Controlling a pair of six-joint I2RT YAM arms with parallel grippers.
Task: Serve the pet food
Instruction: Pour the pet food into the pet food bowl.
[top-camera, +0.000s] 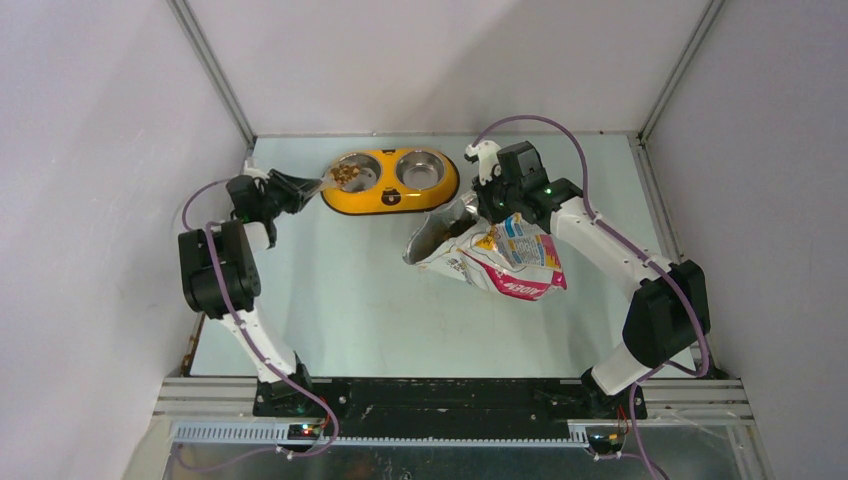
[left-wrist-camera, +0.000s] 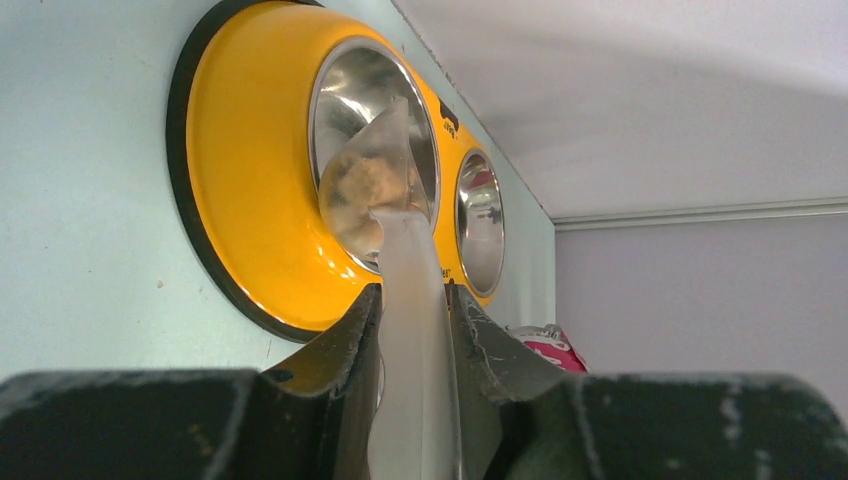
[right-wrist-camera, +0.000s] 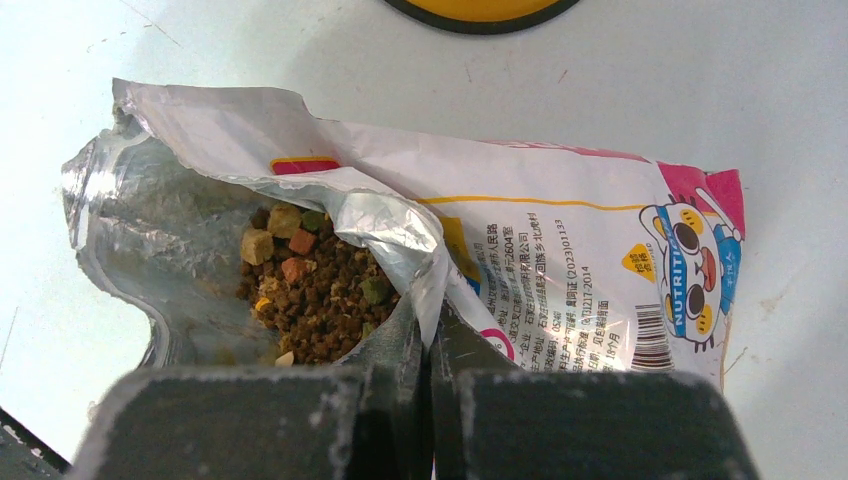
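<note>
Kibble (top-camera: 347, 173) is showing at the feeder (top-camera: 345, 203) bowl just ahead of the left gripper (top-camera: 303, 187), seen from above. Left wrist: it is pinching the scoop (left-wrist-camera: 405, 260) handle, kibble sitting in its cup ahead. Right wrist: the right gripper (right-wrist-camera: 430, 335) is squeezing the bag (right-wrist-camera: 560, 230) edge, more kibble lying inside, just left.

On the bag (right-wrist-camera: 560, 250) — blue vertical strip (right-wrist-camera: 682, 290) beside the cartoon cat (right-wrist-camera: 695, 262) reads "NUTRITI", end cut off. Barcode (right-wrist-camera: 650, 338) beside it, digits too small. Chinese fine print (right-wrist-camera: 540, 290) includes "(2023)01133" and "2014". Feeder (left-wrist-camera: 250, 200) — small black mark (left-wrist-camera: 448, 118) between the bowls, unreadable.
</note>
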